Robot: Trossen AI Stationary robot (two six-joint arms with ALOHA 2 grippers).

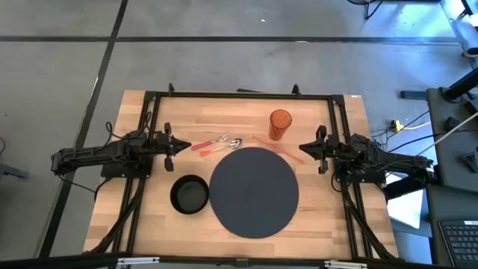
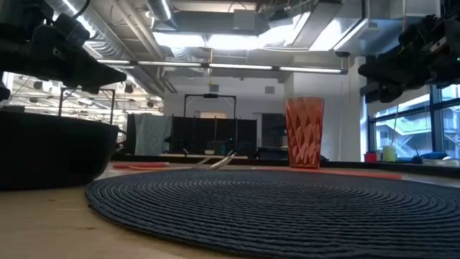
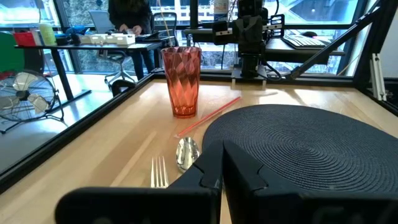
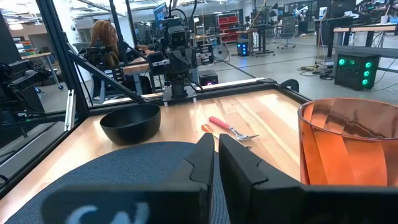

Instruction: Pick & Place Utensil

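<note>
from above, the fork (image 1: pixel 210 143) and spoon (image 1: pixel 225 145) lie side by side on the bare wood just behind the round dark placemat (image 1: pixel 254 191), between the left gripper (image 1: pixel 184 146) and the orange cup (image 1: pixel 279 124). both have orange-red handles toward the left arm and metal heads toward the cup, so their long axes run roughly across the table, slightly slanted. the left gripper hangs near the handle ends, its fingers pressed together; the right gripper (image 1: pixel 302 151) waits beyond the mat, also closed. a black bowl (image 1: pixel 190 194) sits beside the mat, and an orange straw (image 1: pixel 278 147) lies near the cup.

at table height, the handles and metal tips of the utensils peek over the mat's far edge, left of the cup (image 2: pixel 304 132); they lie very flat.

through the left wrist camera, the spoon bowl (image 3: pixel 186 152) and fork tines (image 3: pixel 158 172) point away from the closed fingers, toward the cup (image 3: pixel 181 81).

through the right wrist camera, the fork (image 4: pixel 231 129) shows its red handle and thin metal neck, past fingers held together.

these look light, stiff and thin; the metal is likely slippery, so the plastic handle, near its middle, seems the better place to pinch, with jaws set across the long axis.
</note>
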